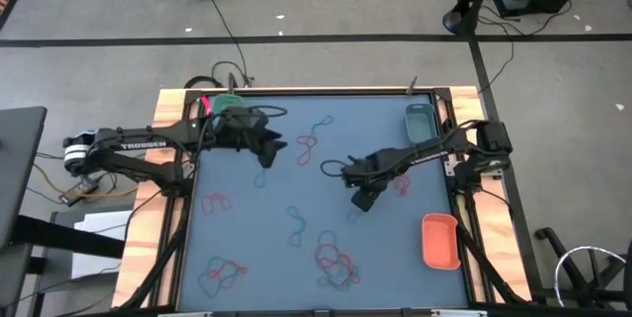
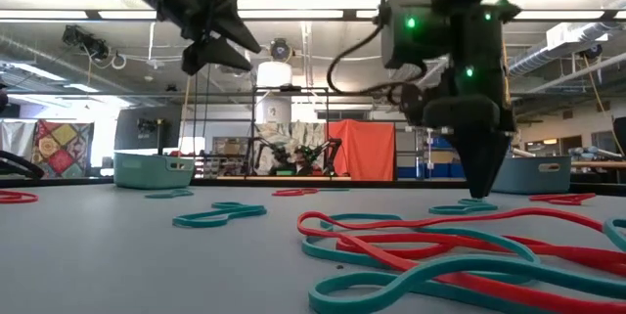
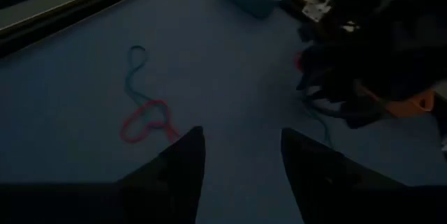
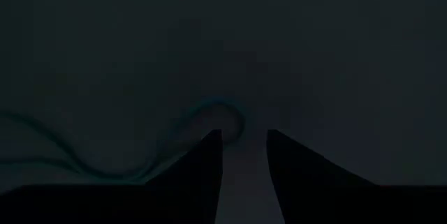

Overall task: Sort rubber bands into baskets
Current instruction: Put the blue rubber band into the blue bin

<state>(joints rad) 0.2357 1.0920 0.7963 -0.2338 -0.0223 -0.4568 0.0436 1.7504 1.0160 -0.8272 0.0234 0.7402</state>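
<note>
Here the right gripper (image 1: 361, 201) is hanging low over the middle of the table (image 1: 267, 248), its tips pointing down at a teal rubber band (image 4: 213, 116) that lies just beyond them; the fingers are standing partly apart with a bare gap between them, holding nothing. The left gripper (image 1: 272, 149) is waiting higher up near the far left of the table, fingers about half open and empty, with a red and teal pair of bands (image 3: 143, 116) lying ahead of it. The rest of the rubber bands are lying scattered in loose clumps, the thickest tangle (image 1: 334, 263) sitting near the front edge, where red and teal loops are crossing one another. The teal basket (image 1: 420, 122) and the orange basket (image 1: 440, 240) are standing along the right side, while the green basket (image 1: 229, 103) is sitting at the far left corner, partly under the left arm. The likely trouble is that the fingers close on a thin, flat band and slide over it, or pinch only one strand so that it springs free on the lift. Where loops are overlapping, a grab could be dragging a second colour along into the wrong basket.
</note>
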